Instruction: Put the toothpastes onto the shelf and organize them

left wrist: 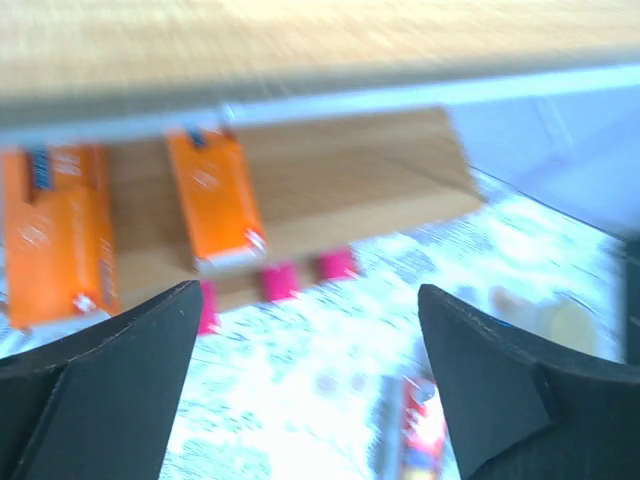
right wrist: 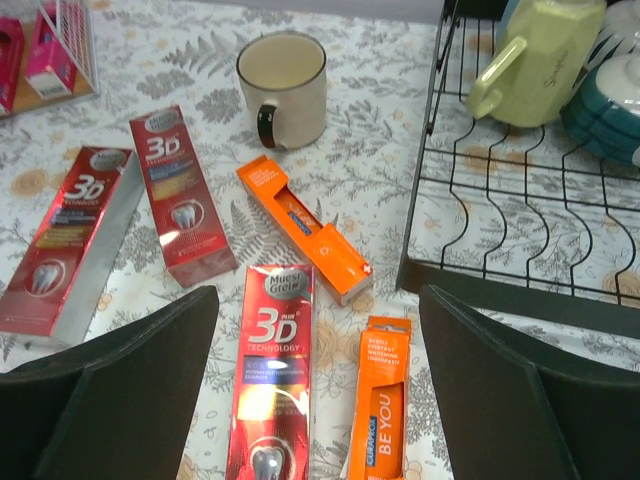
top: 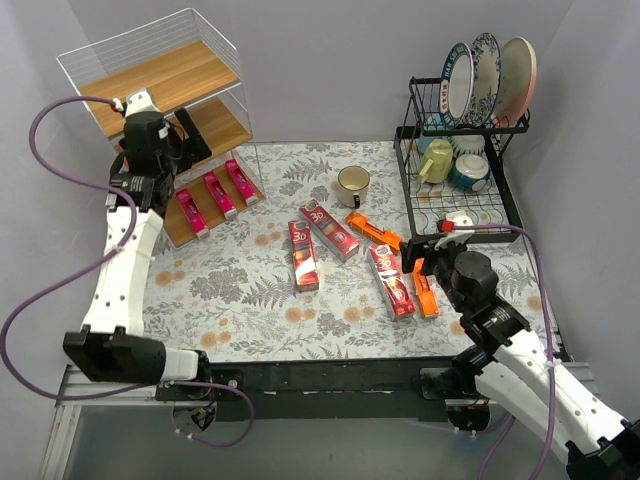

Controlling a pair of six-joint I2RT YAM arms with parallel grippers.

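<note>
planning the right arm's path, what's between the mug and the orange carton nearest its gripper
A second orange carton lies diagonally between the mug and the near orange carton, clearest in the right wrist view.

Gripper [right wrist: 315, 300]: jaws wide apart, above the near red carton.
Red cartons: three marked "3D", flat on the worktop [right wrist: 400, 100]; one far left [right wrist: 65, 240], one beside it [right wrist: 178, 195], one near [right wrist: 270, 380].
Orange cartons: one slanted [right wrist: 305, 228]; one near [right wrist: 378, 410], reading "BE YOU".
Mug [right wrist: 283, 88]: upright, beyond the cartons.
Rack [right wrist: 520, 260]: at right, holding a yellow-green cup [right wrist: 530, 50].
</note>
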